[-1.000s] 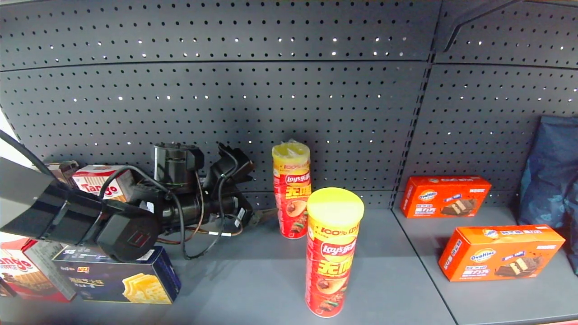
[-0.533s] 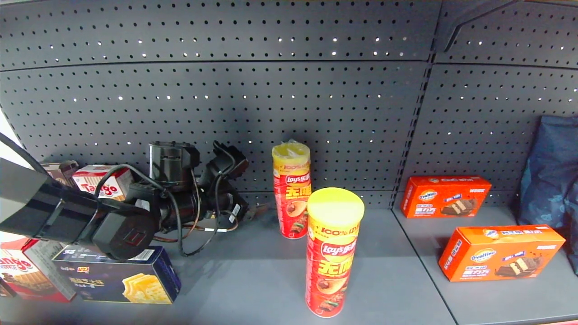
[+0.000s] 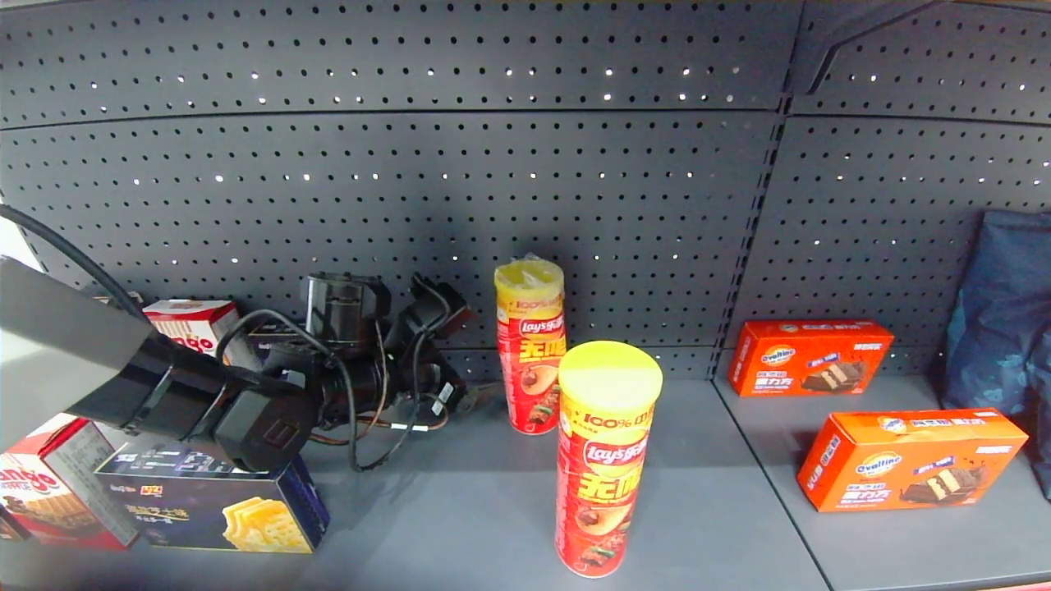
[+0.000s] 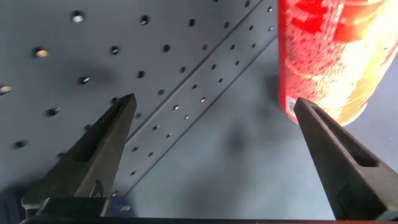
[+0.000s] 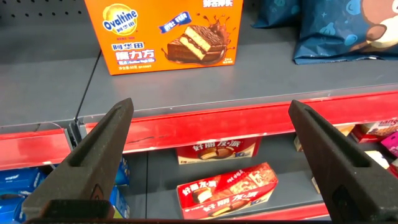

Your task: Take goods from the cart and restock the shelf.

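In the head view, the left arm is reaching in low over the shelf (image 3: 460, 517) from the left. The left gripper (image 3: 470, 397) is hovering just above the shelf floor, near the pegboard back panel (image 3: 575, 189). The rear chip can (image 3: 530, 345) is standing upright just beside the gripper's tip, toward the robot's right. The front chip can (image 3: 608, 460) is standing upright nearer the shelf's edge, well apart from the gripper. A dark blue box (image 3: 213, 509) and red-and-white boxes (image 3: 49, 492) are lying under and behind the arm. Two orange boxes (image 3: 911, 460) and a blue bag (image 3: 1002, 328) are sitting on the right-hand section.

In the left wrist view, the gripper's fingers (image 4: 93, 162) are spreading wide and gripping nothing. The can's base is showing just past one fingertip, outside the gap.

In the right wrist view, the right gripper (image 5: 210, 104) is hanging released and empty in front of the red shelf edge (image 5: 205, 127). One orange box is lying above that edge, and red boxes (image 5: 227, 183) are lying on the shelf below.
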Robot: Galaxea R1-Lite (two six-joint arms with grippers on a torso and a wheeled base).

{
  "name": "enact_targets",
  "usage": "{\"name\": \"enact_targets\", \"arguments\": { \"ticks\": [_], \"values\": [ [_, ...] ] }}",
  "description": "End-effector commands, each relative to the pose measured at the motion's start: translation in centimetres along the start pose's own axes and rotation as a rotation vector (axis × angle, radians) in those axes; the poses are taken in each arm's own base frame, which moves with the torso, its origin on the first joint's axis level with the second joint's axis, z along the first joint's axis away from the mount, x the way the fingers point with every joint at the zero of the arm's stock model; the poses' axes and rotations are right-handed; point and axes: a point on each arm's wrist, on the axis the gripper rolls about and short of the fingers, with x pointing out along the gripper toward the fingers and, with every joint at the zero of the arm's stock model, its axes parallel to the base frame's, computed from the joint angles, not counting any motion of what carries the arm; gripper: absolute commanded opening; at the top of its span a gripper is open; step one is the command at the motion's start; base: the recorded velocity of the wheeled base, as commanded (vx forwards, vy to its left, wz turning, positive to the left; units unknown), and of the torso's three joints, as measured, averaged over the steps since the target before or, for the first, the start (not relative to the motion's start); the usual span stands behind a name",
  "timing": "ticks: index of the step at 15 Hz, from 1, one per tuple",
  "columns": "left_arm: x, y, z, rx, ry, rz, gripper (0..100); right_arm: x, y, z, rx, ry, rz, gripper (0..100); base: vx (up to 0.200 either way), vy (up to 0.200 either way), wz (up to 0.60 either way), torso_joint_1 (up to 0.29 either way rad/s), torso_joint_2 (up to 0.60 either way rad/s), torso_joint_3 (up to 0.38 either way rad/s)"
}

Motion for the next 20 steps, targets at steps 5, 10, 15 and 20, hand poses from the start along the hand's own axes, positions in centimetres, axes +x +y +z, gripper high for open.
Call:
{"name": "enact_targets", "arguments": {
  "ticks": [5,10,15,20],
  "values": [
    [2.2,-1.4,-0.1,0.006,0.013,-0.034,100,0.0,0.0,0.0,0.002,0.002,0.001,100,0.000,0.000,0.00,0.000,0.00,0.000],
    [2.9,-1.8,0.3,0.015,0.001,-0.042,100,0.0,0.0,0.0,0.000,-0.001,0.001,100,0.000,0.000,0.00,0.000,0.00,0.000],
    [3.2,-2.2,0.4,0.019,-0.001,-0.052,100,0.0,0.0,0.0,0.000,0.001,0.001,100,0.000,0.000,0.00,0.000,0.00,0.000],
    [3.3,-2.5,0.6,0.023,-0.008,-0.058,100,0.0,0.0,0.0,0.000,0.001,0.001,100,0.000,0.000,0.00,0.000,0.00,0.000]
  ]
}}
